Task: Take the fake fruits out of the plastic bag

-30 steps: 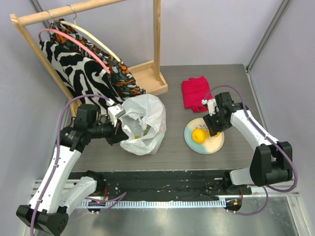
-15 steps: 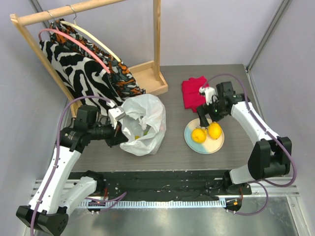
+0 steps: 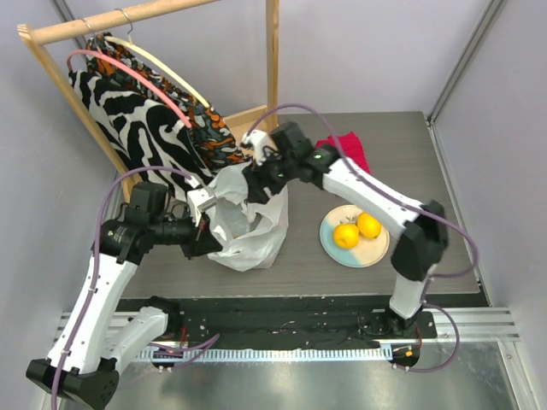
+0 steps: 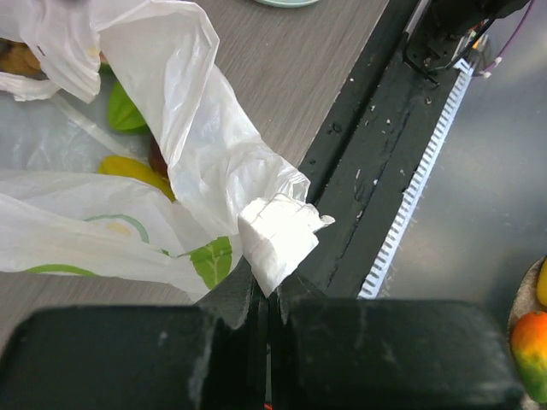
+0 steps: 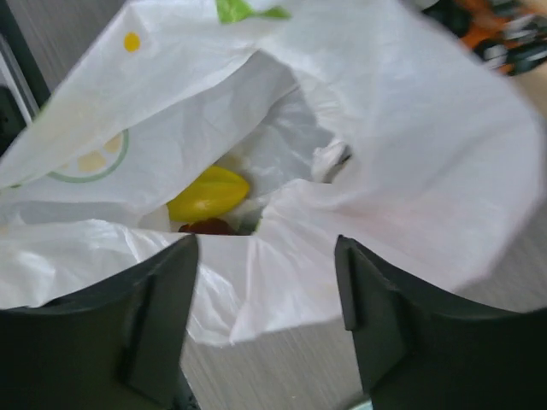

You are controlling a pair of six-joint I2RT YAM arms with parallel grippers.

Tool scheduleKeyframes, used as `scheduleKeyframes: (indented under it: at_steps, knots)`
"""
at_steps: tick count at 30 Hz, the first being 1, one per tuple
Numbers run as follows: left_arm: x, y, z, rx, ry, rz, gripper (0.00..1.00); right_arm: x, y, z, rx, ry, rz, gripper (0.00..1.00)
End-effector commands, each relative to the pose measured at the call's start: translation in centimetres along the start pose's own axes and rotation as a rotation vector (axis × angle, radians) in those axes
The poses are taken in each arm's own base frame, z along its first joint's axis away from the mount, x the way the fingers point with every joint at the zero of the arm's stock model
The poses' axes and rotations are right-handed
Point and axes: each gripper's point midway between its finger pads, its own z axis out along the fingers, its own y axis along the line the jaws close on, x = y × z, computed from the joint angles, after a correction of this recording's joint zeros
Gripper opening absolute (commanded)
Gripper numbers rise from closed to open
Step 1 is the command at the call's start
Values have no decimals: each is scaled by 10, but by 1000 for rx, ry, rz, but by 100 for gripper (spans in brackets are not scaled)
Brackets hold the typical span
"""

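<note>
The white plastic bag (image 3: pixel 256 224) lies on the table, its mouth held open. My left gripper (image 3: pixel 208 232) is shut on a fold of the bag's edge (image 4: pixel 278 237). My right gripper (image 3: pixel 253 184) is open and empty, just above the bag's mouth (image 5: pixel 385 128). Inside the bag I see a yellow lemon (image 5: pixel 209 195), a dark red apple (image 5: pixel 208 227), a green piece (image 4: pixel 124 111) and a brownish cluster (image 4: pixel 17 58). Two lemons (image 3: pixel 346 236) (image 3: pixel 369 225) lie on the plate (image 3: pixel 363 259). An orange-red piece (image 4: pixel 530 342) shows at the left wrist view's lower right edge.
A wooden clothes rack (image 3: pixel 272 77) with a zebra-print garment (image 3: pixel 137 120) stands at the back left, close behind the bag. A folded red cloth (image 3: pixel 349 143) lies behind the plate. A black rail (image 3: pixel 273 312) runs along the table's near edge.
My right gripper let a second lemon go on the plate, then swung left to the bag's mouth. My left gripper kept its hold on the bag.
</note>
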Motion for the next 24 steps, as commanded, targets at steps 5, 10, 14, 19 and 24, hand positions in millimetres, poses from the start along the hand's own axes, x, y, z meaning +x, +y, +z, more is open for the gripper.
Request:
scheduleKeyframes:
  at_steps: [5,10,14,19,24]
  knots:
    - [-19,-5,-28,-88,-53,132,0,-8,37,86,-153,51,159,60]
    - [-25,4,-30,-125,-57,170,0,26,20,130,-103,137,261,60]
    - [-41,28,-38,-230,-34,215,0,16,-62,130,280,75,292,77]
    - [-109,61,-65,-391,-82,326,0,-53,-162,82,513,-156,387,80]
    - [-162,88,-65,-427,-99,430,0,-95,-182,42,567,-288,380,82]
